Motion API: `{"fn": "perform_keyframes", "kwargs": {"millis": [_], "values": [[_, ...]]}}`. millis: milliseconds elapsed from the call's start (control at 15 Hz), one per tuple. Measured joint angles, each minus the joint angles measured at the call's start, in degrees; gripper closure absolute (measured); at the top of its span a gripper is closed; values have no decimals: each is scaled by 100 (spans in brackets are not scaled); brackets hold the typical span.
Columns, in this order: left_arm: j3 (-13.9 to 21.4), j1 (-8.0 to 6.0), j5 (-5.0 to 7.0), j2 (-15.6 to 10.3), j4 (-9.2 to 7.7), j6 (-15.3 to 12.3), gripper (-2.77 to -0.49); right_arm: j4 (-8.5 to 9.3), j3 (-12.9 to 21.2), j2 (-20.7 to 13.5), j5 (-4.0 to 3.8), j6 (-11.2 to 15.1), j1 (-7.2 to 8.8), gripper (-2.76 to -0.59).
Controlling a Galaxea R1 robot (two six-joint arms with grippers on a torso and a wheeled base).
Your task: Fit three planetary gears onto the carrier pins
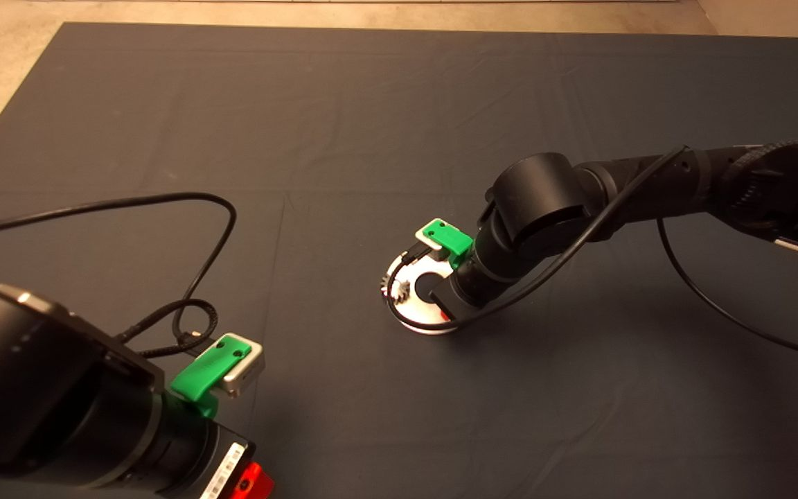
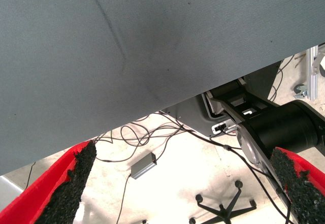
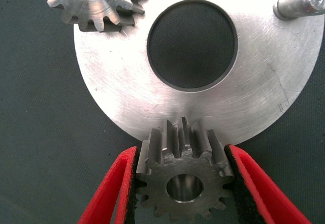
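The shiny round disc (image 3: 127,82) with its large centre hole lies on the mat, also in the head view (image 1: 416,315). One planetary gear (image 3: 94,0) sits on a carrier pin at the disc's rim; it shows in the head view (image 1: 402,291) too. A second carrier pin (image 3: 299,0) stands bare. My right gripper (image 3: 182,155) is shut on another planetary gear (image 3: 183,183), held at the disc's near edge, bore upward. Whether a pin sits in that bore I cannot tell. The third gear is out of view. My left gripper (image 2: 184,152) is open and empty at the mat's lower left.
The right arm's wrist (image 1: 530,208) hangs over the disc and hides part of it. Black cables (image 1: 198,277) loop over the mat by the left arm. A chair base (image 2: 223,211) and a small box (image 2: 143,164) show on the floor past the mat's edge.
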Motion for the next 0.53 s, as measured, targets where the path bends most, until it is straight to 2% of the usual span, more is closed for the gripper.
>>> {"fn": "perform_keyframes", "kwargs": {"millis": [533], "values": [[0, 0, 0, 0, -2, 1, -248, 32, 9, 18, -50, 1, -18, -105]]}}
